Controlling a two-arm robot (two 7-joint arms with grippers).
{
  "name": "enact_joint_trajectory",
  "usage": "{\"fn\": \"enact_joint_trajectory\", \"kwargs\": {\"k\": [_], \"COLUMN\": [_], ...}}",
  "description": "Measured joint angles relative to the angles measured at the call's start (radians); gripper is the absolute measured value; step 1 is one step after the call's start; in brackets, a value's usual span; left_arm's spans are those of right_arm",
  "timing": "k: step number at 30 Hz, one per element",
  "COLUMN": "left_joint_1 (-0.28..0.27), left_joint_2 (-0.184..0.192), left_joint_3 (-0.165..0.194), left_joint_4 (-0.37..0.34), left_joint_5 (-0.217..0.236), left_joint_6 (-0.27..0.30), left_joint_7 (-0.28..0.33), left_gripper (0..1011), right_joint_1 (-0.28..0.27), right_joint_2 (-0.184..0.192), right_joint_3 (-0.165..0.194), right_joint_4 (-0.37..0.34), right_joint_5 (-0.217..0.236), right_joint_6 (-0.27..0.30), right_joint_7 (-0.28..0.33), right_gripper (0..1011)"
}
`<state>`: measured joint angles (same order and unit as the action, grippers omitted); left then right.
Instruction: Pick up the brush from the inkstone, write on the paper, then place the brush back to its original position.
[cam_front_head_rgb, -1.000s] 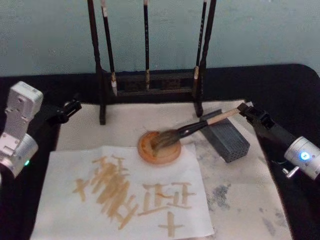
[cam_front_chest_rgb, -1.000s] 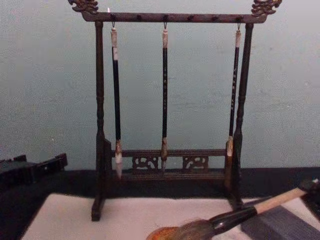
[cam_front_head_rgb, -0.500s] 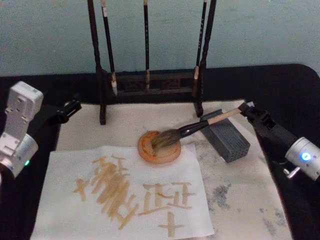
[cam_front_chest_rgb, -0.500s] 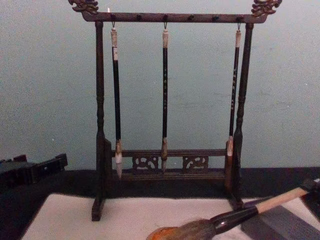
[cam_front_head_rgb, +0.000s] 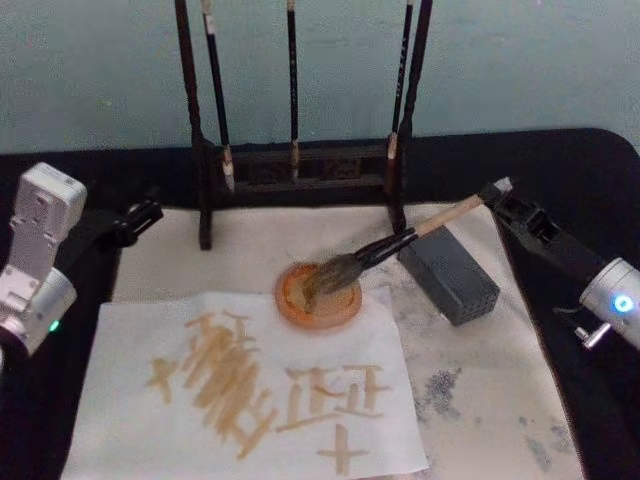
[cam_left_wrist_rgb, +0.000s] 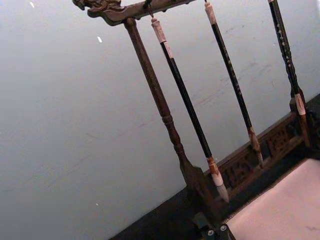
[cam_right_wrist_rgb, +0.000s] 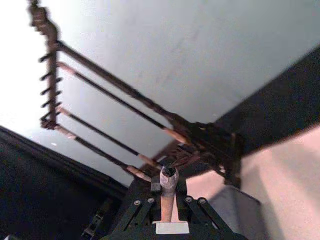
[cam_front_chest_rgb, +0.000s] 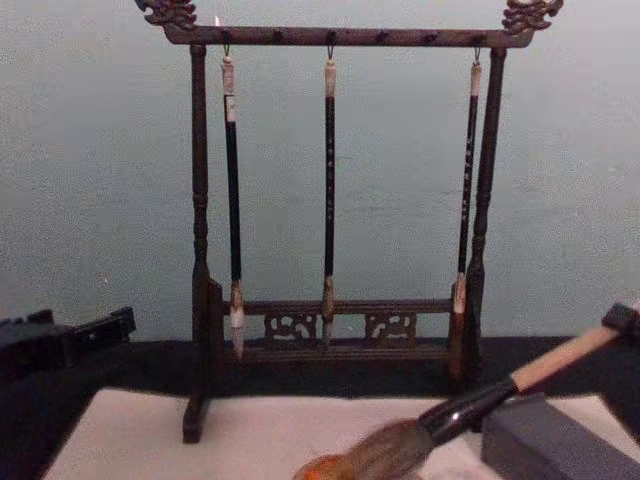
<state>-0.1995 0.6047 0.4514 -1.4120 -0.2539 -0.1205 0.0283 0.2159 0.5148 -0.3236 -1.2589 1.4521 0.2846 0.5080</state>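
The brush (cam_front_head_rgb: 385, 248) slants with its bristles in the orange inkstone (cam_front_head_rgb: 318, 297) and its handle above the grey block (cam_front_head_rgb: 450, 272), the handle's end pinched by the right gripper (cam_front_head_rgb: 497, 193). Though the paper (cam_front_head_rgb: 130, 340) already bears strokes, this is the pick-up step: the gripper has closed on the handle and is lifting it off the block. The right arm stretches in low from the right, and the left gripper (cam_front_head_rgb: 140, 214) is parked at the far left.

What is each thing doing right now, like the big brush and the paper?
brush: tilted, bristles in the round dish, handle end gripped.
right gripper: shut on the brush.
left gripper: idle at the left side.
paper: flat, covered in tan strokes.
slim brushes: hanging on the rack.
grey block: lying under the handle, not touching.
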Motion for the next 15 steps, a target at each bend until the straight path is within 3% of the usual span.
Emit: {"fn": "enact_joint_trajectory", "kwargs": {"k": [15], "left_joint_1": [0.000], "left_joint_2": [0.000], "left_joint_3": [0.000], "left_joint_4": [0.000], "left_joint_5": [0.000], "left_joint_6": [0.000], "left_joint_7": [0.000], "left_gripper": [1002], "right_joint_1": [-0.044], "right_joint_2": [0.088], "right_joint_3": [-0.045], "right_joint_4": [-0.231], "right_joint_5": [-0.062], "right_joint_6": [-0.069], "right_joint_7": [-0.047], "right_gripper": [176]}}
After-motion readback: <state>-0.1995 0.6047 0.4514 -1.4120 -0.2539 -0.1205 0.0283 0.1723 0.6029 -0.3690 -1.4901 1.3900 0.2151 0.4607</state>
